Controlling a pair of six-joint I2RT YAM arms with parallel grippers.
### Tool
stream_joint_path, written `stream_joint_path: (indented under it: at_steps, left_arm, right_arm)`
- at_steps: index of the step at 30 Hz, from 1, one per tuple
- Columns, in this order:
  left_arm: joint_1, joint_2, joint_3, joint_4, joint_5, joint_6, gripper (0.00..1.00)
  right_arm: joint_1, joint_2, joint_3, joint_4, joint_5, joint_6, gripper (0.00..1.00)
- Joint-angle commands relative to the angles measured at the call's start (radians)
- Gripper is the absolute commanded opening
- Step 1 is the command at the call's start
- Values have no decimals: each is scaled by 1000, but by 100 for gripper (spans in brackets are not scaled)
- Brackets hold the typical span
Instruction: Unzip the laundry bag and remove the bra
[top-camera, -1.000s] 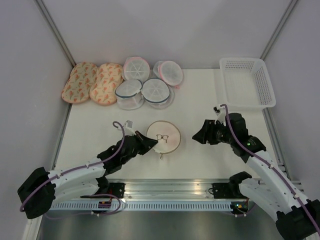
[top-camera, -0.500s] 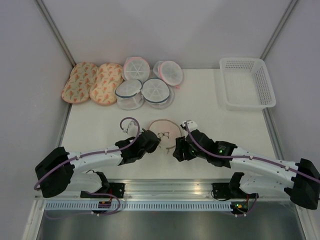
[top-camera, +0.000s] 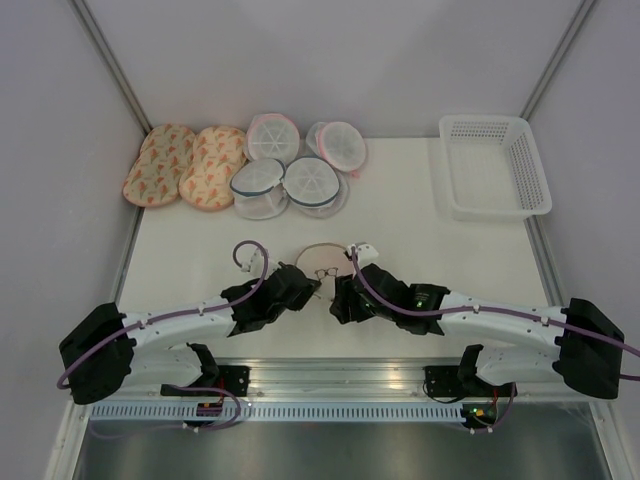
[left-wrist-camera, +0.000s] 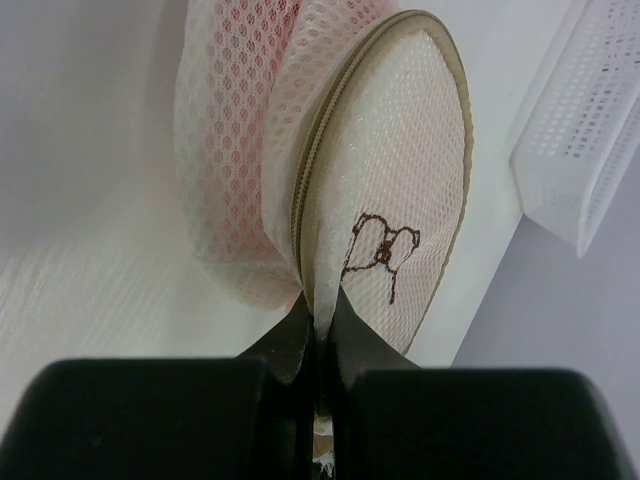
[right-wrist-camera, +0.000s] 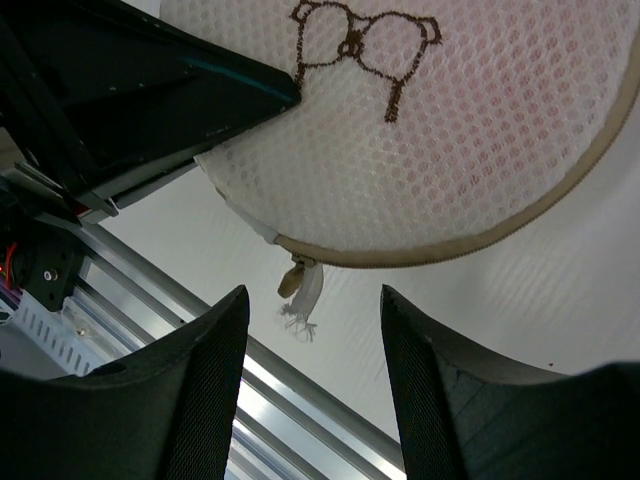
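The laundry bag (top-camera: 322, 262) is a round peach mesh pouch with a dark glasses mark, lying near the table's front middle. It also shows in the left wrist view (left-wrist-camera: 400, 190) and the right wrist view (right-wrist-camera: 450, 140). My left gripper (top-camera: 308, 290) is shut on the bag's near edge (left-wrist-camera: 318, 300), beside its zipper seam. My right gripper (top-camera: 342, 300) is open, its fingers on either side of the zipper pull (right-wrist-camera: 302, 285), which hangs with a frayed white tab between and above them. Pink fabric of the bra (left-wrist-camera: 235, 130) shows through the mesh inside the bag.
Two orange-patterned oval pouches (top-camera: 185, 165) and several white round mesh pouches (top-camera: 290, 165) lie at the back left. A white plastic basket (top-camera: 493, 165) stands at the back right. The metal rail (top-camera: 330, 385) runs along the table's front edge.
My right arm has swung in from the right to the bag's near edge. My left gripper has stayed on the bag's edge, and the bag has shifted slightly.
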Motion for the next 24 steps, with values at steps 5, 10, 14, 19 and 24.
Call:
stream_joint_path:
  at_steps: [5,10,14,19,24]
  left_arm:
    - [-6,44,0,42,111,-74,2]
    - [-8,35,-7,73,113,-56,2]
    - [-8,15,-13,82,97,-44,2]
    - [-6,-37,-44,92,64,7,2]
    - [-5,-131,-90,90,15,123,2]
  right_arm:
    - [8,74,68,57,4,20,58]
    - [14,102,71,48,19,36,46]
    - [20,111,82,-24,65,58,24]
    - [28,110,108,-197,160,79,4]
    - [28,97,112,-392,238,107,0]
